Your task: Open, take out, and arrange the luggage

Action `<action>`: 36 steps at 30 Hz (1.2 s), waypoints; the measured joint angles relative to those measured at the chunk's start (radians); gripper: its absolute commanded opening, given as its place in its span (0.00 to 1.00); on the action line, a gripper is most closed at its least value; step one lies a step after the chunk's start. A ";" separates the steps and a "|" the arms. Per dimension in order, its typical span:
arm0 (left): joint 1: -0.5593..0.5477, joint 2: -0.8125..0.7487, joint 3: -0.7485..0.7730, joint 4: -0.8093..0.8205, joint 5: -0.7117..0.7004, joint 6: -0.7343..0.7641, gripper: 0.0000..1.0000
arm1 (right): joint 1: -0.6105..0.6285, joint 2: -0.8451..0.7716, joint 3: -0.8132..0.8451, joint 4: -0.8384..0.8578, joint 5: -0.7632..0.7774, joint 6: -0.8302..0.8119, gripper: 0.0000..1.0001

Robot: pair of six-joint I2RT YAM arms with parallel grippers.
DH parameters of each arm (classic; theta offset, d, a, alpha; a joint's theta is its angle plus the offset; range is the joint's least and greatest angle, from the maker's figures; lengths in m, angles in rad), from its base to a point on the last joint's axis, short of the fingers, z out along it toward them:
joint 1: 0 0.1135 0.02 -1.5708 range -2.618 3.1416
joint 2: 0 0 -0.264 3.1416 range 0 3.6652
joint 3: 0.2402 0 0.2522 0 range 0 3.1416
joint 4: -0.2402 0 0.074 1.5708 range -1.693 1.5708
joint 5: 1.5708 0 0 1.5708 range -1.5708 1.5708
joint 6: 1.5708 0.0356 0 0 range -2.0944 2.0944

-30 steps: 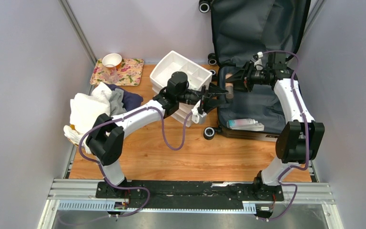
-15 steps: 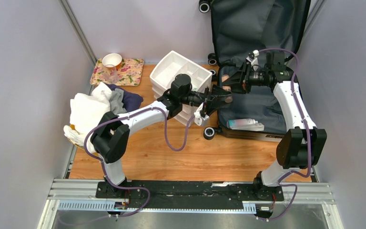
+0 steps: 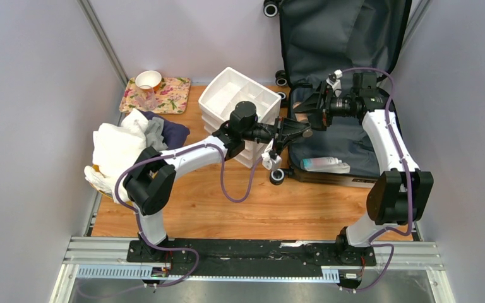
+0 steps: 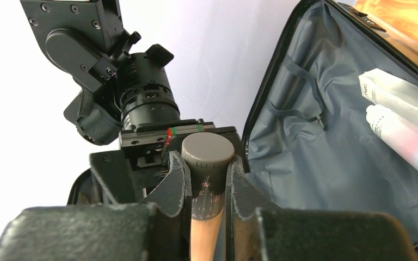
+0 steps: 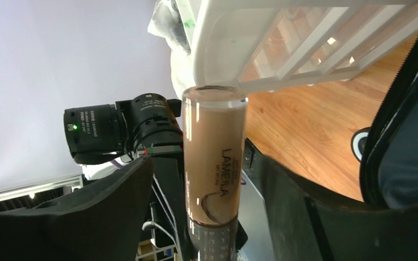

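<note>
The luggage (image 3: 347, 136) lies open at the table's right, its lid leaning on the back wall and its grey lining (image 4: 315, 163) showing. Over its left edge my two grippers meet around a beige makeup tube (image 3: 299, 120) with a dark cap (image 4: 208, 155). My left gripper (image 4: 207, 167) is shut on the tube at the cap end. My right gripper (image 5: 212, 204) is open, its jaws wide on either side of the tube (image 5: 215, 152) without touching it.
A white drawer organizer (image 3: 240, 98) stands left of the luggage, also in the right wrist view (image 5: 305, 43). A pink and blue bottle (image 3: 322, 164) and a white box (image 4: 397, 98) lie in the luggage. Piled clothes (image 3: 123, 142) sit at the left, a floral tray (image 3: 170, 95) with a cup (image 3: 148, 80) behind.
My left gripper reached right and closed on the tube's cap end. My right gripper, which held the tube, has opened and let go of it.
</note>
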 measured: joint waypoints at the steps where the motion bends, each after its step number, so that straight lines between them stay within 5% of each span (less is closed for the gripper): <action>1: 0.000 0.000 -0.006 0.014 -0.004 -0.004 0.00 | 0.002 0.000 -0.001 0.009 -0.007 0.006 0.83; 8: -0.005 0.000 -0.051 0.136 -0.024 -0.105 0.00 | -0.068 0.014 0.040 0.033 0.002 0.018 0.87; 16: 0.003 -0.001 0.085 0.166 -0.277 -0.648 0.00 | -0.280 0.089 0.226 0.065 0.056 0.016 0.87; 25: 0.142 -0.050 0.321 0.052 -0.562 -1.249 0.00 | -0.308 0.089 0.242 0.044 0.131 -0.086 0.89; 28: 0.197 -0.056 0.316 0.031 -0.609 -1.378 0.00 | -0.307 0.068 0.233 0.061 0.215 -0.167 1.00; 36: 0.251 -0.055 0.237 0.059 -0.620 -1.575 0.00 | -0.308 -0.191 0.058 0.284 0.343 -0.319 1.00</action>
